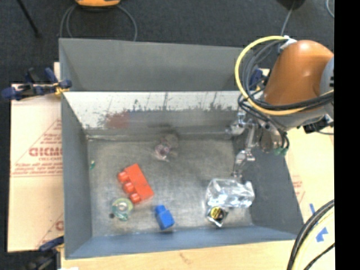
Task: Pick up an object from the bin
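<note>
My gripper [241,167] hangs at the right side of the bin, just above and behind a crumpled silvery foil packet [229,194] that lies on the floor near the front right corner. A small yellow and black thing [216,214] sits against the packet's front edge. I see nothing held in the gripper.
A red toy brick [135,183] lies left of centre, with a small blue block [163,217] in front of it and a pale green ring-shaped thing [121,208] to its front left. A small clear object [163,148] rests near the back wall. The arm's orange cover and cables sit over the right rim.
</note>
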### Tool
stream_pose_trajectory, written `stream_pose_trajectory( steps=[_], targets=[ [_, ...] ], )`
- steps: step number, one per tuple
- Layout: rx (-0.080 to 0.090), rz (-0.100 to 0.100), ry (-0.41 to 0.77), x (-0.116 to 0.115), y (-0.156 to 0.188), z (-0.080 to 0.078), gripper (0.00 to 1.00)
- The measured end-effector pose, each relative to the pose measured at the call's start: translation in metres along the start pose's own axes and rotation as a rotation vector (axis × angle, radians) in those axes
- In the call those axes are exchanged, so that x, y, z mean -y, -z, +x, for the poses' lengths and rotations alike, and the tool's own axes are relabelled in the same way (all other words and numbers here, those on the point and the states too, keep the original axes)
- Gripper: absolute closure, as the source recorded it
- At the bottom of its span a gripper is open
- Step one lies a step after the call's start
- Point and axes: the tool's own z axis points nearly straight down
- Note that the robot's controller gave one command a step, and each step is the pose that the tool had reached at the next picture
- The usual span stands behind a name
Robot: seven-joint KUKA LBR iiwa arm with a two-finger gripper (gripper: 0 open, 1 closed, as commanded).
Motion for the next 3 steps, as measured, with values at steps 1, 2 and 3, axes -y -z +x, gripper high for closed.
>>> stream_pose_trajectory(
  steps=[1, 2, 3],
  targets=[
    [-0.005, 0.000, 0.189, 0.041, -0.116, 0.069, 0.00],
    [-0.001, 0.001, 0.193, 0.040, -0.114, 0.067, 1.00],
    [-0.003, 0.002, 0.229, 0.051, 0.027, 0.057, 1.00]
  ],
)
